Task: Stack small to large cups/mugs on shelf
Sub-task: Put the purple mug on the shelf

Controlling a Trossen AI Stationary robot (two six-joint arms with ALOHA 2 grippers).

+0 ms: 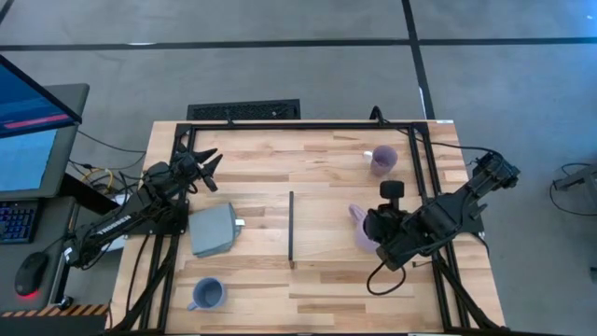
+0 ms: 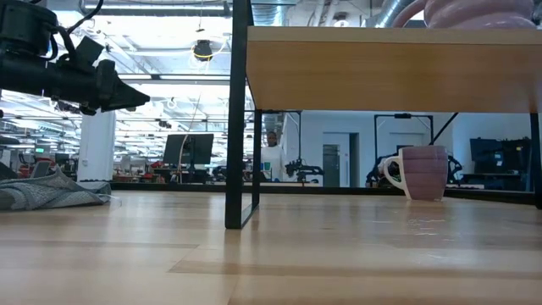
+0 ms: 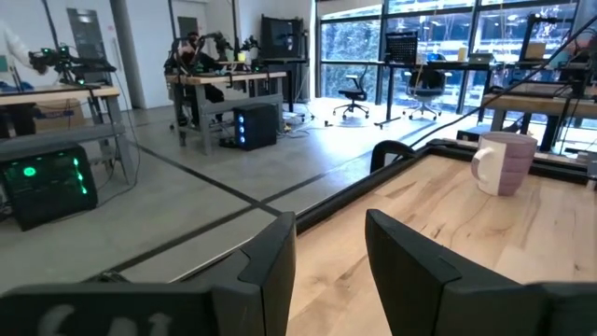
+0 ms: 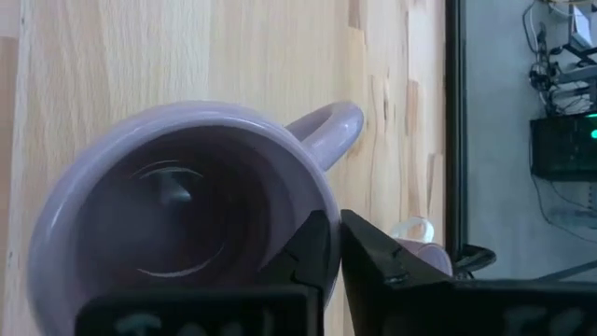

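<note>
One lavender mug stands on the light-wood shelf, its base at the shelf top in the low view. My right gripper is shut on it. A second lavender mug stands upright on its base at the table's far right, and also shows in the low view. The blue-grey mug stands upright near the table's near left corner. My left gripper hovers open over the far left of the table, touching nothing. My right gripper pinches the lavender mug's rim just beside the handle, one finger inside the cup and one outside. The fingers come from above, pointing down. The mug is upright, with its base at the shelf top.
A folded grey cloth lies left of the shelf's black strip. The shelf is raised on a thin black leg, with open space beneath. Black frame rails border the table. Bare wood lies between the cloth and the far edge.
</note>
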